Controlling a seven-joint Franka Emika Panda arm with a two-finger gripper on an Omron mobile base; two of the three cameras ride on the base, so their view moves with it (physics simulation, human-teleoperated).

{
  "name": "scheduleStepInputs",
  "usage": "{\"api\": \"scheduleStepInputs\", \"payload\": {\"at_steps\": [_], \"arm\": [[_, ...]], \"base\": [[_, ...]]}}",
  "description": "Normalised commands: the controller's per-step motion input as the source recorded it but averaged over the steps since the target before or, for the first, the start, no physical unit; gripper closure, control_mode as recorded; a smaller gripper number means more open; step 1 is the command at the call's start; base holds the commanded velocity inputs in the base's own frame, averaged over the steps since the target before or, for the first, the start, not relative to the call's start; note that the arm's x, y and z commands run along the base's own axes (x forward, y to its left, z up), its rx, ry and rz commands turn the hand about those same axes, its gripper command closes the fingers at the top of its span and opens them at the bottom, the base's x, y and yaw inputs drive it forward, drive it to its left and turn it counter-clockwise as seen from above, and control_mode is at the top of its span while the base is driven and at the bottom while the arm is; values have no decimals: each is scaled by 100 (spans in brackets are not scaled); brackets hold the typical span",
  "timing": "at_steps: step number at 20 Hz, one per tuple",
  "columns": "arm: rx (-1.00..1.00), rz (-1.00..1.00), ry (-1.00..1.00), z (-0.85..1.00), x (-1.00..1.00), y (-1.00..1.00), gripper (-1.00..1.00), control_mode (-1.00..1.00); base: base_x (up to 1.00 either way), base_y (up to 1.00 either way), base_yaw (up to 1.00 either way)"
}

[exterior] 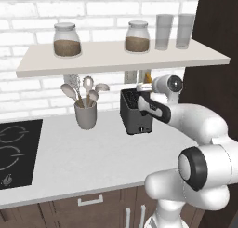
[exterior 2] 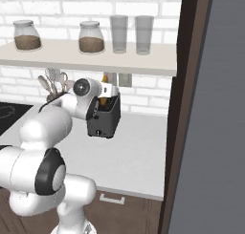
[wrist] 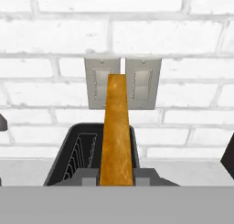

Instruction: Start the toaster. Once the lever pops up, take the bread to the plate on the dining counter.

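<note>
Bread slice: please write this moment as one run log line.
stage: lifting bread | end effector: shut on bread | bread: edge-on, upright, above toaster slot | toaster: on worktop by wall

Matt dark toaster (exterior: 135, 111), rough golden-crusted bread (wrist: 117, 131), glossy white arm, glass jars (exterior: 67, 39).

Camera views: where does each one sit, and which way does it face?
Left base view: behind-left of the arm, facing the boxy dark grey toaster on the white worktop; arm at lower right.
Right base view: behind-right, same toaster; arm at lower left.
Hand view: along the claw, shut on the golden-crusted bread slice above the toaster.
</note>
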Motion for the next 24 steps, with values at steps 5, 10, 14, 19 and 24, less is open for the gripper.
{"api": "scheduleStepInputs", "payload": {"at_steps": [5,10,14,19,24], "arm": [[0,0,1,11,-81,0,100,-100],[0,0,6,1,-100,0,100,-100],[0,0,12,27,-97,0,100,-100],[0,0,10,26,-96,0,100,-100],[0,0,6,30,-95,0,100,-100]], "base": [[0,0,0],[0,0,0],[0,0,0],[0,0,0],[0,0,0]]}}
